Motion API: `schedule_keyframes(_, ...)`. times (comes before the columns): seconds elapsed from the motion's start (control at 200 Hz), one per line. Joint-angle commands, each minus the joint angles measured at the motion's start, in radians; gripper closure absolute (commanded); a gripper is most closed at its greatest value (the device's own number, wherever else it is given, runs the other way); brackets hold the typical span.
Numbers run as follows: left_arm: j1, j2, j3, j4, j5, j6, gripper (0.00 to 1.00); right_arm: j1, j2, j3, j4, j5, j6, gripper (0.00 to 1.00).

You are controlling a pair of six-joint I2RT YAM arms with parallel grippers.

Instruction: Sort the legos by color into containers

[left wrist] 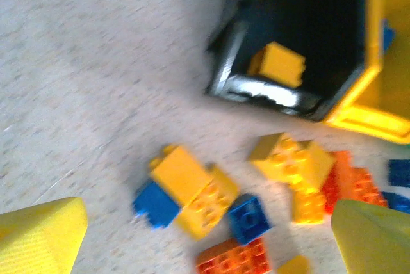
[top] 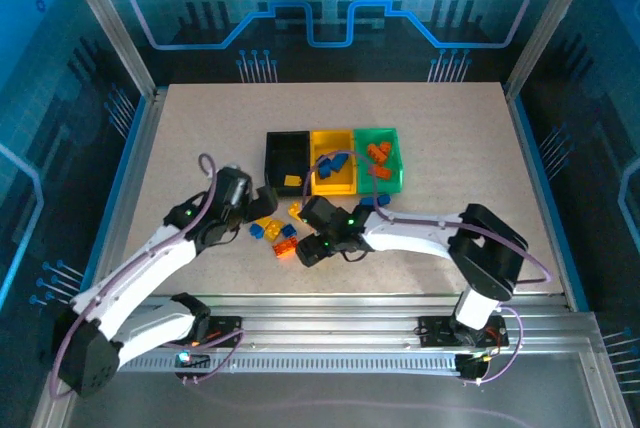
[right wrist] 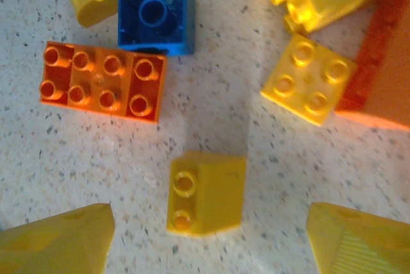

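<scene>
On the table, right claw hides legos (partly).

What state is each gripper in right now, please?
Left gripper: open, holding nothing.
Right gripper: open, poised over a yellow brick, not gripping it.

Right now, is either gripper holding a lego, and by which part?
Nothing is held. The left gripper is open above loose legos. The right gripper is open, with a yellow sloped lego lying untouched between its fingers.
</scene>
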Motion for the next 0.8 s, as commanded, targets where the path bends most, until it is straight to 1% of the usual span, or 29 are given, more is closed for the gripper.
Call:
schedule_keyframes(0.0,0.012,-0.091,-0.052,-0.048,-0.012,-0.053,0.01,0.006,0.058,0.051,0.005,0.052,0.005,0.27)
schedule_keyframes(0.11,0.014,-0.129,-0.073,-0.074,-0.025,-0.067,0.01,0.007,0.099,0.064,-0.01,0.056,0.013,0.37)
schedule_keyframes(0.26,0.018,-0.131,-0.07,-0.08,-0.027,-0.078,0.01,0.01,0.122,0.054,-0.019,0.061,0.025,0.52)
schedule_keyframes(0.36,0.02,-0.128,-0.068,-0.072,-0.025,-0.084,0.01,0.011,0.108,0.039,-0.004,0.051,0.025,0.63)
schedule_keyframes(0.465,0.02,-0.127,-0.069,-0.066,-0.021,-0.084,0.01,0.011,0.077,0.032,0.007,0.05,0.021,0.7)
schedule_keyframes(0.525,0.021,-0.126,-0.068,-0.064,-0.017,-0.084,0.01,0.011,0.051,0.033,0.002,0.056,0.019,0.73)
schedule_keyframes(0.645,0.021,-0.131,-0.078,-0.061,-0.008,-0.089,0.01,-0.005,-0.02,0.046,0.005,0.048,0.016,0.75)
schedule_keyframes(0.725,0.02,-0.138,-0.091,-0.05,0.008,-0.094,0.01,-0.03,-0.048,0.084,0.009,0.038,0.006,0.75)
schedule_keyframes(0.795,0.02,-0.145,-0.101,-0.046,0.015,-0.105,0.01,-0.057,-0.036,0.145,0.013,0.026,-0.007,0.75)
